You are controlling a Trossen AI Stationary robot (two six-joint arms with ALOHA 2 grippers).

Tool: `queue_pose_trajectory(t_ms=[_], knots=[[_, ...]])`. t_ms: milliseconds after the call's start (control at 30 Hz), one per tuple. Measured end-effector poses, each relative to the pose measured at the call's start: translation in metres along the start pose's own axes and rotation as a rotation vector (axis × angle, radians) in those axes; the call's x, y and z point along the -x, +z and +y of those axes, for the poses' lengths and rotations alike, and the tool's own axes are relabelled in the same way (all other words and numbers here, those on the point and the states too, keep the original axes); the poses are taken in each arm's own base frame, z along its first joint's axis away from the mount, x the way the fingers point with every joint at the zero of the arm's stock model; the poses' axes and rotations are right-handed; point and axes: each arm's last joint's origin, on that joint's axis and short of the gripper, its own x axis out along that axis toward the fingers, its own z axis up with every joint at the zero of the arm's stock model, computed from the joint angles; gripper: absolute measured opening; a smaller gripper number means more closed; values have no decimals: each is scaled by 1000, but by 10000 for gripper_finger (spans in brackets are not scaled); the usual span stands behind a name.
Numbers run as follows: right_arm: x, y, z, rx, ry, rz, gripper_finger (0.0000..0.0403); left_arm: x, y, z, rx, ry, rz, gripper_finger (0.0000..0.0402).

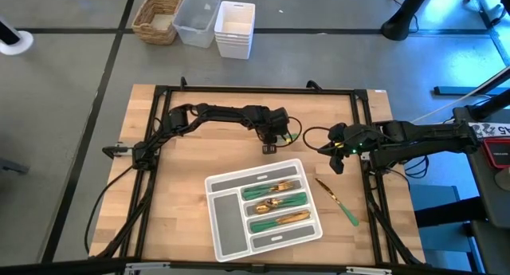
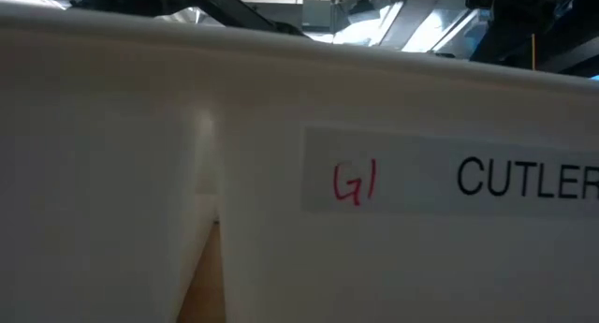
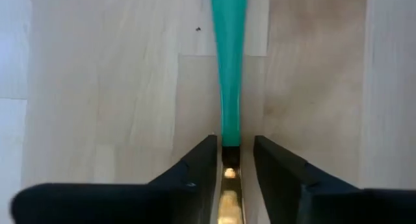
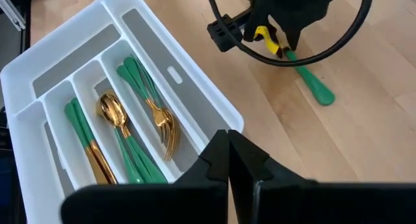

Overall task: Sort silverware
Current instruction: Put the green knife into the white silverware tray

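Observation:
A piece of silverware with a green handle (image 3: 229,62) and a gold neck (image 3: 229,185) lies on the wooden table beyond the tray's far side. Its handle end (image 4: 317,89) rests on the wood. My left gripper (image 3: 234,143) points steeply down over it, open, one finger on each side of the neck, and a gap shows beside the metal. The grey tray (image 1: 215,184) holds gold forks (image 4: 162,126), spoons and knives (image 4: 91,149) in separate slots. A loose knife (image 1: 336,202) lies right of the tray. My right gripper (image 4: 229,138) hangs shut above the table, right of the tray's far corner (image 1: 336,163).
A white bin labelled "CUTLER…" (image 2: 524,178) fills the low view and hides the table there. A wicker basket (image 1: 157,18), a clear bin (image 1: 197,18) and stacked white bins (image 1: 235,28) stand on the floor beyond the table's far edge. Bare wood shows left of the tray.

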Motion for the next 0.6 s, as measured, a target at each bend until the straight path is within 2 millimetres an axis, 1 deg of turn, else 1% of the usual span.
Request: queue_pose_trajectory(t_ms=[167,533,600], knots=[[0,0,0,0,0,0,1,-1,-1,1,3,4,-3,118],[0,0,0,0,1,1,1,-1,-3,9,13,13,1,116],[0,0,0,0,2,1,1,-5,-4,10,34,13,7,116]])
